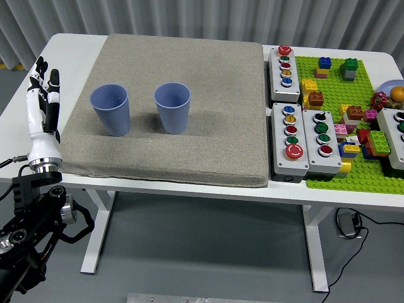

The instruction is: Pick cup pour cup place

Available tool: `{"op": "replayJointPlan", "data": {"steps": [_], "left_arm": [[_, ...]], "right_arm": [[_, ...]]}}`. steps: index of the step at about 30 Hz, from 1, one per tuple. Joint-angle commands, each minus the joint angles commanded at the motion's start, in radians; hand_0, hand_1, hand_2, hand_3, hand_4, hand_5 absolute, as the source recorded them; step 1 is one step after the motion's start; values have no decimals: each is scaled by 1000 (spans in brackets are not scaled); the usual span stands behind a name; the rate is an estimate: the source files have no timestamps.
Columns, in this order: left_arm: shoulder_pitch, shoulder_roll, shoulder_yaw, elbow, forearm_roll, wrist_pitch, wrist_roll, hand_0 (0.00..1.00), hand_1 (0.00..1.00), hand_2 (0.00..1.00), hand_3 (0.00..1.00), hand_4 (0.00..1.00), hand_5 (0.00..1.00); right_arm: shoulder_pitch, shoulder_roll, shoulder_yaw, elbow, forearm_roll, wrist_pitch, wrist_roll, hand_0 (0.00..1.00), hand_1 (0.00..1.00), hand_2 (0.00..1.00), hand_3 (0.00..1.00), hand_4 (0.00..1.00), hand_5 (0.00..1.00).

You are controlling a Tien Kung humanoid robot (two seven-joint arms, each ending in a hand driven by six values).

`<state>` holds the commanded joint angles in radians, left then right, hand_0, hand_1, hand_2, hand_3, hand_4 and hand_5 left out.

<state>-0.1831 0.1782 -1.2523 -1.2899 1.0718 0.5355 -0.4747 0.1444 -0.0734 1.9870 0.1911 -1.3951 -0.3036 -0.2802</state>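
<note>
Two blue ribbed cups stand upright on the grey mat [189, 145]: the left cup [111, 110] and the right cup [172, 108], a short gap between them. My left hand [43, 95] is at the table's left edge, white and black, fingers straight and pointing up, holding nothing. It is well left of the left cup. My right hand is out of view.
Grey button boxes [285, 65] [290, 139] [320, 134] stand right of the mat. A green baseplate [353, 173] with several loose bricks fills the right end. Another button box [395, 136] and a bowl [392, 88] sit at the far right edge.
</note>
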Motion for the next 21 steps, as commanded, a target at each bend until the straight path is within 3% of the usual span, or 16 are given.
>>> {"op": "replayJointPlan", "data": {"steps": [17, 21], "left_arm": [[0, -2, 8, -28, 27, 3, 10, 852, 874, 998, 984, 912, 998], [-15, 19, 25, -22, 25, 0, 14, 852, 874, 998, 984, 912, 998]], "right_arm": [[12, 2, -20, -2, 27, -11, 0, 672, 596, 559, 571, 2, 92], [16, 7, -19, 1, 16, -9, -13, 672, 596, 559, 571, 2, 92]]}}
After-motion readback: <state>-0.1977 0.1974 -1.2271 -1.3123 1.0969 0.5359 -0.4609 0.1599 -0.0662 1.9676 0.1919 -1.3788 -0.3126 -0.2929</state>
